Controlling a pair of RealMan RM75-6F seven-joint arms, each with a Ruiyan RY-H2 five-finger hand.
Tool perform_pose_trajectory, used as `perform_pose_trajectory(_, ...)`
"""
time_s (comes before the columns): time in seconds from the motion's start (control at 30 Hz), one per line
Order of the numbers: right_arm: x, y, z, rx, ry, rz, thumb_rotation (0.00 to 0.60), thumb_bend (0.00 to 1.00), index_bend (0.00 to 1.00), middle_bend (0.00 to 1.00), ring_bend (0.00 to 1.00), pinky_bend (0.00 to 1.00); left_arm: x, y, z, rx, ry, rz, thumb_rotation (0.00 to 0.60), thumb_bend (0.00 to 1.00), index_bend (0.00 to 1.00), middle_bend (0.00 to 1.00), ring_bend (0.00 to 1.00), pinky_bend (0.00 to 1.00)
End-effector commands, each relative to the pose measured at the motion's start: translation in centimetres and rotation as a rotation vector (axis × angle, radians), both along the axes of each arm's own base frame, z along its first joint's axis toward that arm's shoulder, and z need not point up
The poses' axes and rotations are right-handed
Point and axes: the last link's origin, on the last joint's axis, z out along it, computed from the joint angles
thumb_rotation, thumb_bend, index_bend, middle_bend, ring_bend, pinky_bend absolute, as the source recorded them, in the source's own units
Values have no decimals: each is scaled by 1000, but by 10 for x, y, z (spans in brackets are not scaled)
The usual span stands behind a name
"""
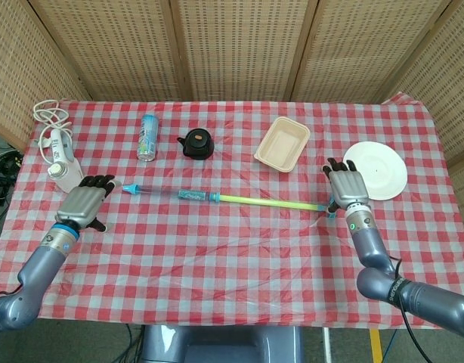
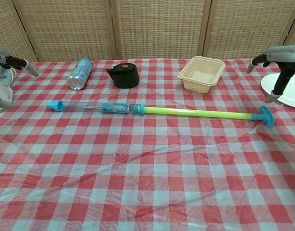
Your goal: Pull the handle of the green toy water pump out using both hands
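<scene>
The toy water pump point(image 1: 217, 198) point(image 2: 138, 109) lies flat on the checked cloth, stretched long. Its clear barrel with the blue tip point(image 1: 129, 188) point(image 2: 55, 105) points left. Its green rod point(image 1: 270, 203) point(image 2: 195, 113) runs right and ends in a blue T-handle point(image 2: 266, 116). My left hand point(image 1: 85, 204) point(image 2: 8, 60) hovers open just left of the tip and holds nothing. Beside the handle end, my right hand point(image 1: 348, 189) point(image 2: 279, 60) is open with fingers spread, apart from the pump.
A can point(image 1: 147, 137) lies at the back left beside a black pot point(image 1: 196, 143). A beige tray point(image 1: 283, 144) and a white plate point(image 1: 377, 170) stand at the back right. A white device with a cord point(image 1: 57, 151) is at the far left.
</scene>
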Motion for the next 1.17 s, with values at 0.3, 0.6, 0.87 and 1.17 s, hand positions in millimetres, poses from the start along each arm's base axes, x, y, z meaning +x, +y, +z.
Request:
perform_pose_trajectory(0.3, -11, 30, 1, -13, -77, 19, 600, 217, 139, 0, 2, 0, -13, -28, 6, 114, -95, -75, 600, 218, 20, 0, 0, 0)
perform_pose_trajectory(0.6, -32, 91, 14, -102, -174, 169, 600, 181, 31, 0, 0, 0, -41, -72, 15, 317, -60, -165, 600, 178, 0, 0, 0, 0)
perform_pose_trajectory(0.87, -66, 145, 22, -168, -165, 212, 600, 134, 0, 0, 0, 0, -76, -119, 5, 351, -34, -123, 600, 172, 0, 0, 0, 0)
perform_pose_trajectory(1.17, -85, 178, 29, -213, -192, 231, 600, 127, 0, 0, 0, 0, -95, -144, 5, 396, -28, -116, 600, 171, 0, 0, 0, 0)
